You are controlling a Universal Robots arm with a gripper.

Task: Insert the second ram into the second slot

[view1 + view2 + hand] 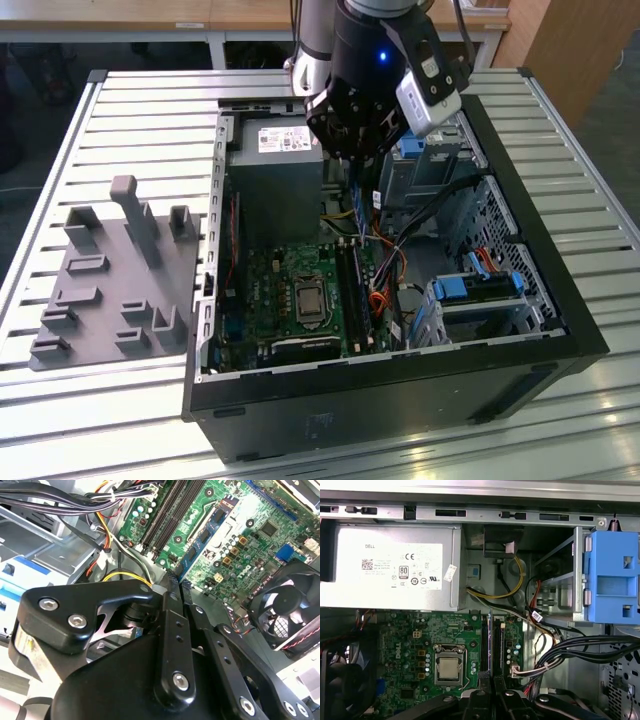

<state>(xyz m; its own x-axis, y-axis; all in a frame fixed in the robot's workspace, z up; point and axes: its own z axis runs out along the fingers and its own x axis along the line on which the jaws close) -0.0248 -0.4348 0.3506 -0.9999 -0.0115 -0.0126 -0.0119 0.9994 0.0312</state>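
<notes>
One black gripper point(355, 165) hangs over the open computer case point(400, 410), at about 12 o'clock from the green main board point(270, 280) in the exterior view. Its fingers are pinched on the memory stick point(354, 193), which shows there as a short bluish strip under the gripper, held clear above the main board. The memory slots point(350, 290) lie at about 6 o'clock from it, just at 3 o'clock of the processor socket point(308, 300). That view also takes in the slatted table point(130, 120) and a gray rack point(110, 290) at 9 o'clock of the computer case, well apart from the arm.

In the first wrist view the gripper point(492, 694) shows the memory stick point(490, 645) edge-on, a thin line running along the dark memory slots point(498, 645). The gray power supply point(390, 567) and a blue bracket point(612, 580) lie beyond.

The second wrist view gives the flat side of the memory stick point(200, 540), blue with small black chips. Its near end is clamped in the gripper point(178, 582) between the black fingers point(170, 605). It stands just beside the memory slots point(165, 515) and partly hides the processor socket. A fan point(285, 615) sits near the edge of the main board.
</notes>
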